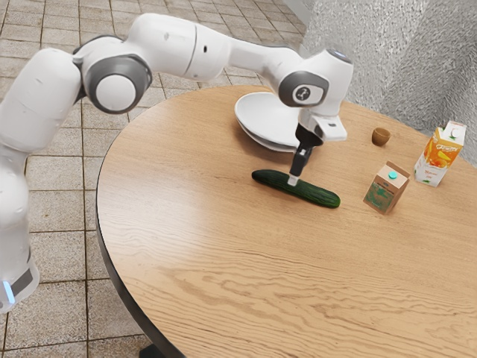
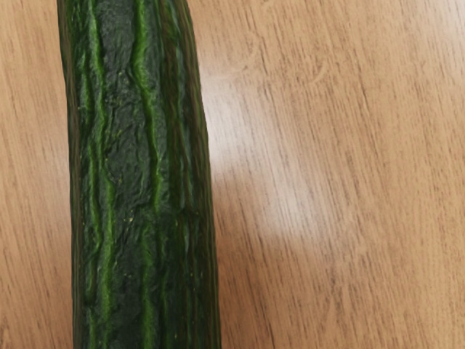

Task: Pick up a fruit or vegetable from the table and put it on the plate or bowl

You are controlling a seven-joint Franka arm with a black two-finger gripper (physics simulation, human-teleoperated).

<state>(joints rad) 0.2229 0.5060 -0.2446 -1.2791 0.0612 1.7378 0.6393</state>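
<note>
A long dark green cucumber [image 1: 313, 192] lies flat on the round wooden table [image 1: 223, 268], pointing from the middle toward the exterior view's right. My gripper [image 1: 293, 180] is lowered straight onto the cucumber's middle, its tip level with the cucumber's top. In the wrist view the ridged cucumber [image 2: 138, 182] lies very close under my hand on the wood. A white plate [image 1: 261, 119], which looks stacked on a second one, sits just behind my hand near the table's far edge.
A small brown carton with a green cap [image 1: 386, 188] stands to the right of the cucumber's end. An orange juice carton [image 1: 440, 153] and a small brown cup [image 1: 381, 136] stand farther back right. A grey wall rises behind them.
</note>
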